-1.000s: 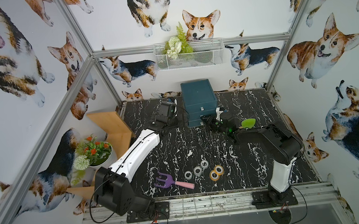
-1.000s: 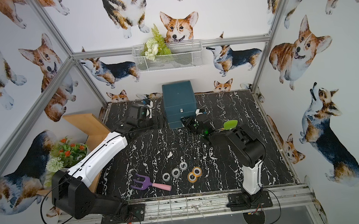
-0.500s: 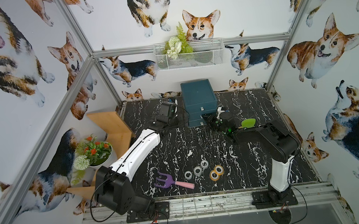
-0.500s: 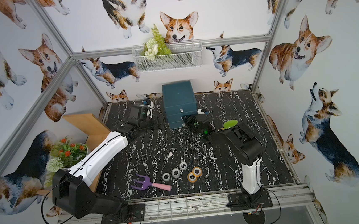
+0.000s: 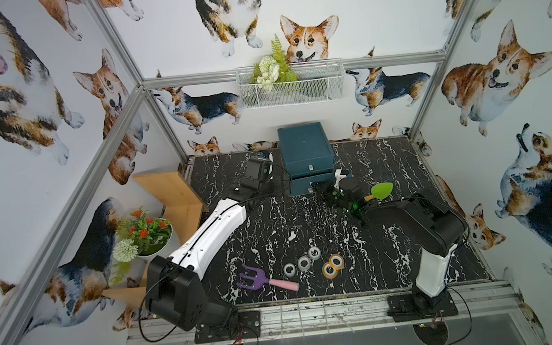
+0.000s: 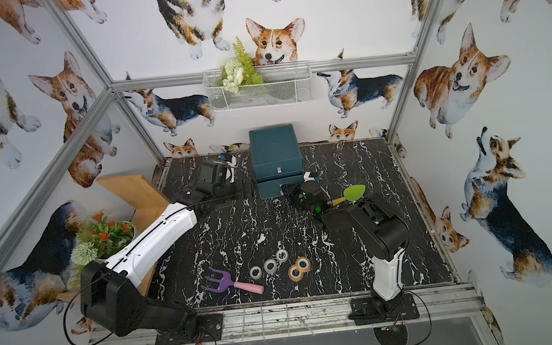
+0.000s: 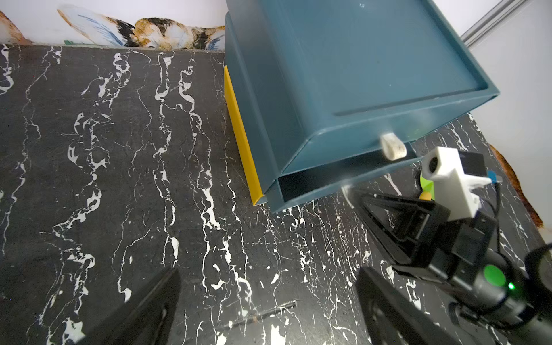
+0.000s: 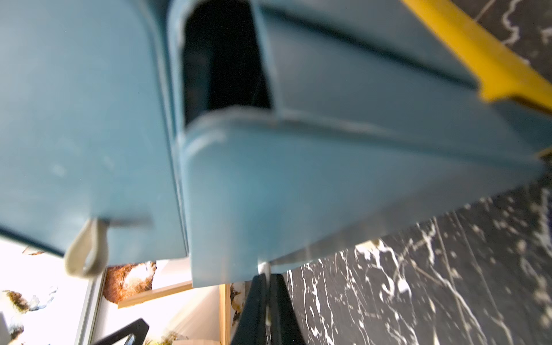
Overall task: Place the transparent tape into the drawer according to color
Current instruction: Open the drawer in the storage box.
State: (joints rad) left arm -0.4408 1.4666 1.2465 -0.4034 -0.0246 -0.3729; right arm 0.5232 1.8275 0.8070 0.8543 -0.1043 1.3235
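A potted plant (image 5: 148, 232) stood beyond the left edge of the black marbled surface (image 7: 119, 149). The left end effector (image 7: 267, 273) hovered over that surface, just left of the teal drawer unit (image 5: 304, 145), its fingers spread wide and holding nothing. Toward the front edge lay a purple toy rake (image 5: 254, 279) with a pink handle. Right of it sat three grey-white tape rolls (image 5: 299, 263) in a slanting row, each close to the next, then two orange tape rolls (image 5: 332, 265) touching side by side. All five lay flat on the surface, well apart from the unit. The unit's lower drawer (image 5: 299, 186) stood slightly out. The right end effector (image 8: 266, 283) was pinched tight on that drawer's pull tab (image 8: 264, 266). Just right of it lay a green toy trowel (image 5: 382, 191).
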